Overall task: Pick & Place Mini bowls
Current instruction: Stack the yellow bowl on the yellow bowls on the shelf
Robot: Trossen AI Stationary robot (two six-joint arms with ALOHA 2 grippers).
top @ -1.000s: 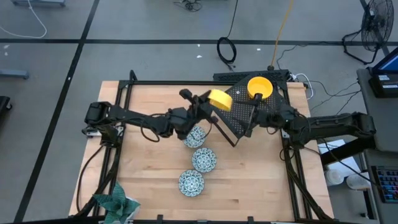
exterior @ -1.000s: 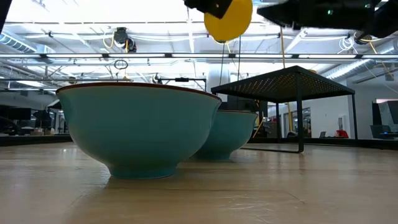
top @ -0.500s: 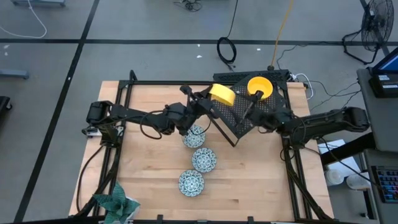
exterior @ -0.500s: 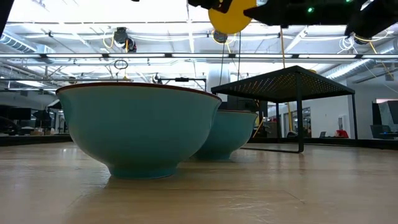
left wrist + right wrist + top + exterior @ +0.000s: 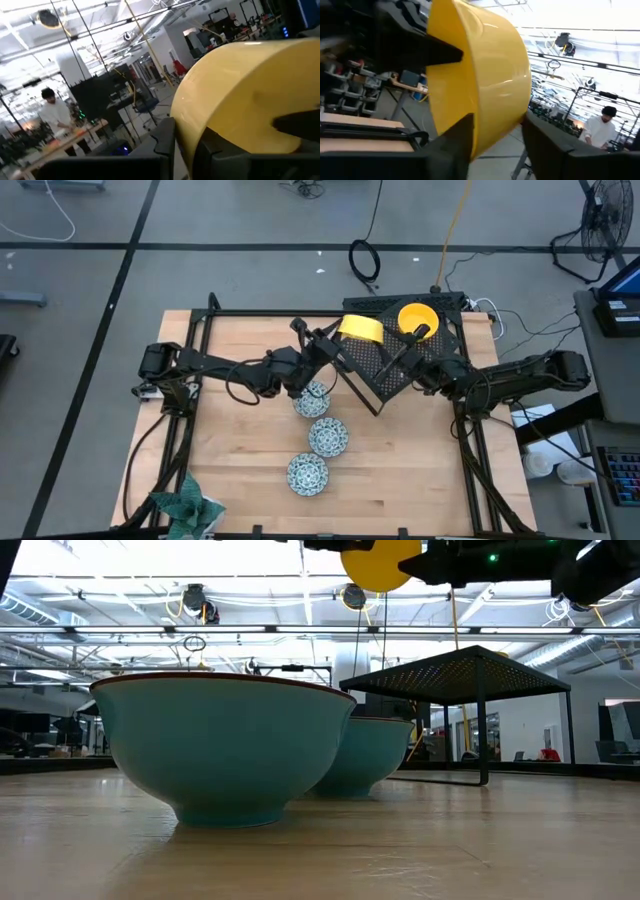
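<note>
My left gripper (image 5: 340, 340) is shut on a plain yellow mini bowl (image 5: 360, 329), held high over the near-left part of the black perforated stand (image 5: 400, 355). This bowl shows at the top of the low view (image 5: 380, 560). My right gripper (image 5: 412, 336) is closing on the same bowl; a second yellow bowl (image 5: 417, 317) is on the stand's far corner. Three white bowls with teal pattern (image 5: 316, 397) (image 5: 328, 436) (image 5: 307, 474) rest on their bases in a row on the table. No third yellow bowl shows. My left gripper holds the yellow bowl by its wall near the rim (image 5: 192, 145), which sits between the two fingers (image 5: 165, 142). The fingers come slanting from the table's left. The bowl is lifted clear and tipped on its side. My right gripper is closing on the same bowl's rim (image 5: 472, 142); one finger (image 5: 452, 142) is on the mouth side and one (image 5: 552, 145) on the outer wall. The fingers come from the table's right. The second bowl rests on the stand.
A green patterned cloth (image 5: 185, 508) lies at the table's near left corner. The stand's legs (image 5: 482, 735) rest on the table at the far right. Bare wood lies near and right of the patterned bowls. People show in the room beyond the table (image 5: 55, 112).
My left gripper has kept its yellow bowl over the near-left part of the stand. The bowl has stayed lifted. My right gripper has moved to the bowl in my left gripper.
</note>
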